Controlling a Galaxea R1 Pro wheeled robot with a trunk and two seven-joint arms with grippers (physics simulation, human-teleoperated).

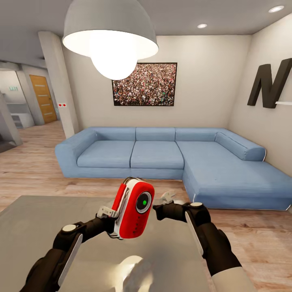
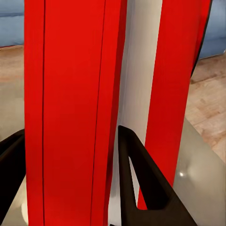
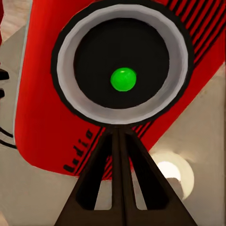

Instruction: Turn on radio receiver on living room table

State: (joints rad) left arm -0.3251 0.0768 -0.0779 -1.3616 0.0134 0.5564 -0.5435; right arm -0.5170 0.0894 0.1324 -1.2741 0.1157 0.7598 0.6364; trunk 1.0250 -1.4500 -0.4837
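The small red white-sided radio receiver [image 1: 134, 209] hangs above the glossy grey table [image 1: 32, 227], pinched by the left gripper [image 1: 110, 215]; the right gripper [image 3: 117, 141], fingers pressed together, is close to its dial.

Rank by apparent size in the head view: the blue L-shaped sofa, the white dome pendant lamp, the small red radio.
1. Blue L-shaped sofa
2. White dome pendant lamp, enlarged by nearness to the camera
3. Small red radio

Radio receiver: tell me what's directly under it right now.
The radio receiver is held up in the left gripper, above the table. Under it shows glossy grey tabletop with a lamp reflection; the arms cover part of it.
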